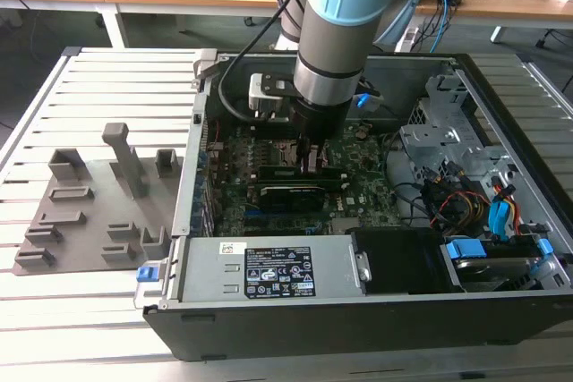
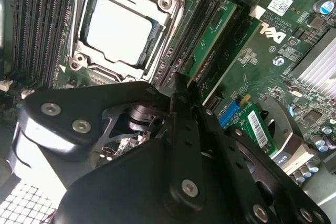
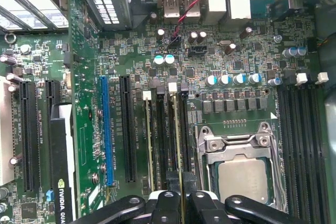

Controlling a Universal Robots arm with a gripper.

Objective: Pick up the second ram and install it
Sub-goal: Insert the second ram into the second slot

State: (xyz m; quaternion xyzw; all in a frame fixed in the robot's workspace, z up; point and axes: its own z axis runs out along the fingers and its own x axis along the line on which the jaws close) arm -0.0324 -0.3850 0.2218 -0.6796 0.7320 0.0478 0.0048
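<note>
Fingers (image 3: 167, 204) pinched together on the thin top edge of the second ram (image 3: 176, 140), gripping it edge-on in the first wrist view; black finger pads pressed close with only the stick between them. Stick standing upright in a memory slot just beside the processor socket (image 3: 241, 166); cannot tell whether fully seated.

Beneath everything, a slatted metal tabletop (image 1: 98, 87). On it, an open black computer case (image 1: 358, 333) lying on its side, interior facing up. Above the case, the grey and light-blue robot arm (image 1: 345, 33), reaching straight down into the middle of the interior.

Across the case floor, a green motherboard (image 3: 236, 61), dense with small parts. Along the case's near wall in the exterior view, a grey power supply (image 1: 269, 275) with a white label. On the tabletop toward the exterior view's left, apart from the case, a grey parts holder (image 1: 81, 221) with raised posts and pockets.

Near the arm's tip, a black graphics card (image 1: 291, 194) seated across the board. Toward the exterior view's right, a bundle of red and orange cables (image 1: 466, 199) next to the drive bay.

In the second wrist view, a finned metal heatsink (image 2: 320, 66) well apart from the socket, and another green memory stick (image 2: 210, 45) upright in a neighbouring slot. In the first wrist view, a long blue expansion slot (image 3: 103, 129) between two black ones. At the case's near corner, a small blue latch (image 1: 148, 272).
</note>
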